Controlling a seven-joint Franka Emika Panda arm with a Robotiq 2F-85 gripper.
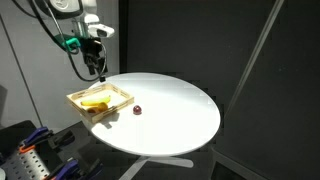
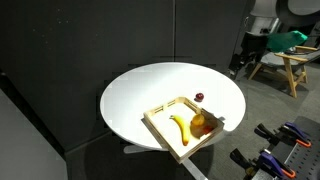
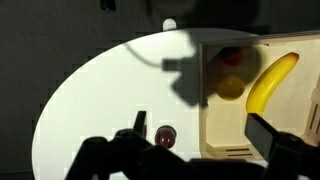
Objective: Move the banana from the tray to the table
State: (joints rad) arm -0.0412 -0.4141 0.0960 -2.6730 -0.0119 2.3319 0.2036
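A round white table (image 1: pixel 175 115) fills the middle of both exterior views. In an exterior view, the robot arm reaches in from the upper left. Its gripper (image 1: pixel 97 68) hangs in the air above the far left edge of the table, touching nothing. Below it and slightly nearer the camera sits a light wooden tray (image 1: pixel 118 93) close to the table's left rim. The banana (image 1: pixel 95 104) lies flat inside the tray, well apart from the gripper above it. To the right of the tray, a small dark red object (image 1: pixel 136 110) rests on the bare table.

In an exterior view from the opposite side, the tray (image 2: pixel 160 112) sits at the near edge of the table (image 2: pixel 140 90). The banana (image 2: pixel 180 128) lies in it, with a rounder orange-yellow item (image 2: pixel 203 124) just beside it on the right. The gripper (image 2: pixel 242 60) hangs at the far right, away from the tray.

In the wrist view, the gripper (image 3: pixel 200 135) enters from the bottom. Its two dark fingers (image 3: pixel 268 133) are spread wide with nothing between them. The dark red object (image 3: pixel 166 135) sits near the left finger. The tray (image 3: pixel 225 125) lies to the right, and the banana (image 3: pixel 272 82) rests in it, just beyond the right finger.
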